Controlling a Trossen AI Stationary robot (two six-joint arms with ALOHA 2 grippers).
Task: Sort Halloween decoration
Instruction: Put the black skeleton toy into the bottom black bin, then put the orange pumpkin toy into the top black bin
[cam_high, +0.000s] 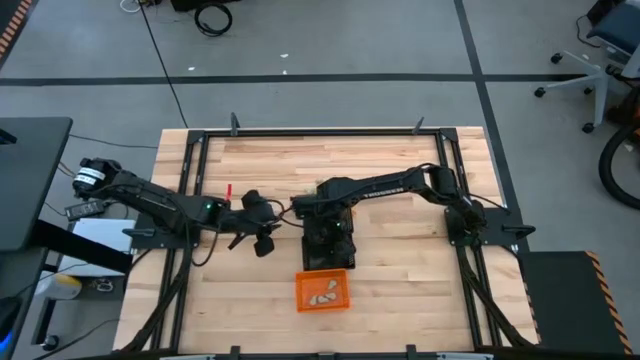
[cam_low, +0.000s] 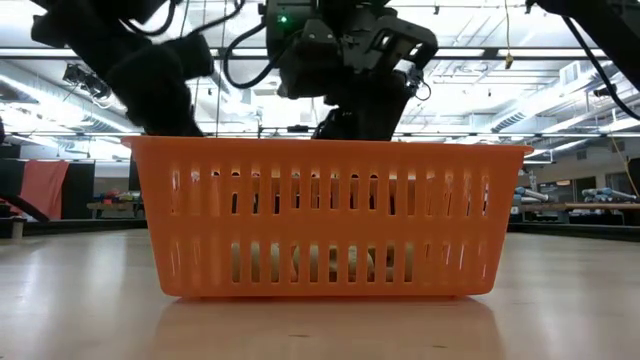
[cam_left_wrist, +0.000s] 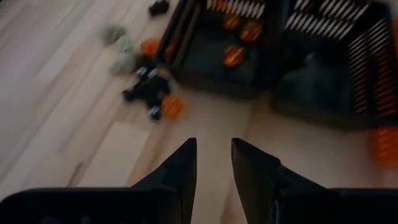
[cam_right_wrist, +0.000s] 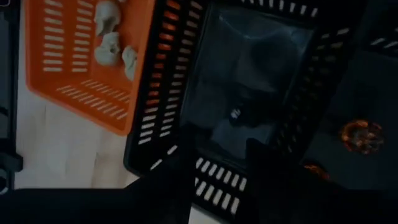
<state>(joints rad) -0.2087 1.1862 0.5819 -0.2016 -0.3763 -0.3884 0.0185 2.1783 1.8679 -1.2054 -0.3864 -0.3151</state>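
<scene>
- The right gripper (cam_high: 328, 240) hangs mid-frame in the high view, over a black basket (cam_right_wrist: 249, 87); its fingers stand a little apart, holding nothing I can see.
- Inside that basket, just ahead of those fingers, lies a dark trinket (cam_right_wrist: 239, 109).
- Cream-white trinkets (cam_right_wrist: 112, 40) sit in the orange basket (cam_high: 322, 291), low centre of the high view, just below the gripper.
- The left gripper (cam_high: 262, 238) is on the move left of centre, fingers (cam_left_wrist: 180, 171) parted and empty.
- Beyond it, loose trinkets (cam_left_wrist: 152, 93) lie on the table (cam_high: 400, 290) beside a second black basket (cam_left_wrist: 217, 68) holding orange trinkets (cam_left_wrist: 239, 37).
</scene>
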